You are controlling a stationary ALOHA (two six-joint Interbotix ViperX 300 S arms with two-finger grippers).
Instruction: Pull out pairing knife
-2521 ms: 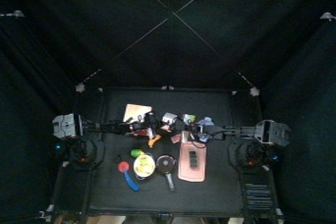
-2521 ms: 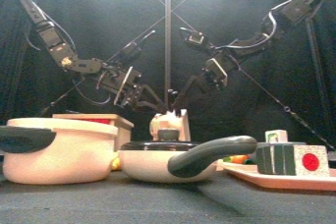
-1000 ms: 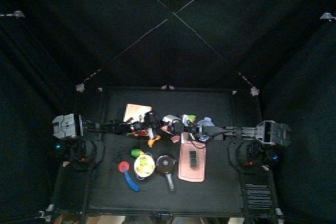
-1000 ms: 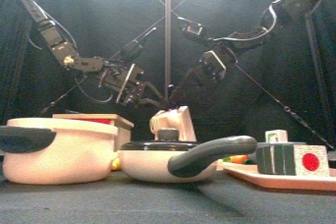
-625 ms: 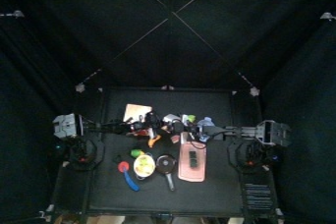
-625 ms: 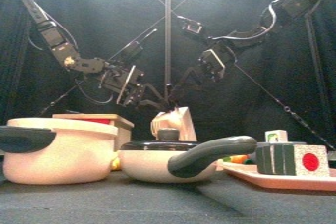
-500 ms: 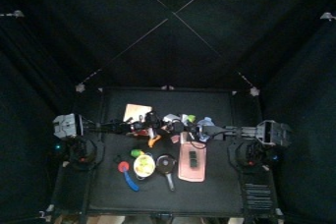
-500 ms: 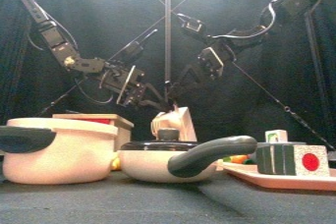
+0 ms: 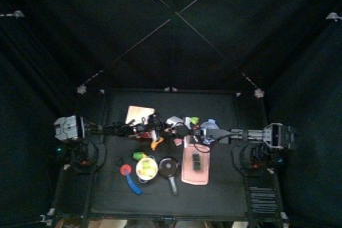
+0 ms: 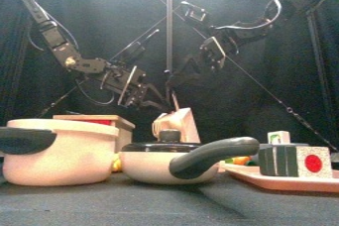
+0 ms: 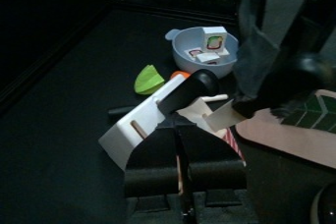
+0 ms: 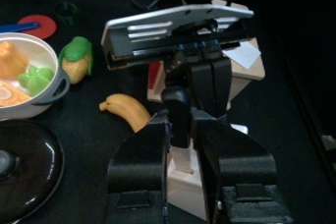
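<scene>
The pale wooden knife block (image 10: 171, 126) stands tilted behind the pan, and my left gripper (image 10: 149, 95) is shut beside it; the left wrist view shows the knife block (image 11: 147, 120) beyond that gripper's shut jaws (image 11: 184, 159). My right gripper (image 10: 199, 68) hangs above the block's top. In the right wrist view the right gripper (image 12: 194, 100) has its jaws closed around a black handle, the paring knife (image 12: 197, 76), which sticks out of the knife block (image 12: 243, 71). Part of the blade shows. In the top view both grippers meet at the knife block (image 9: 173, 126).
A cream pot (image 10: 54, 151), a black-lidded pan (image 10: 172, 159) and a tray (image 10: 272, 177) of toy blocks stand along the front. A banana (image 12: 132, 112) and a bowl (image 12: 39, 90) of toy food lie beside the block, and a grey bowl (image 11: 184, 41) sits to the right of it.
My right arm has risen above the block and its jaws have narrowed on the handle. The block has tipped slightly beside the left gripper.
</scene>
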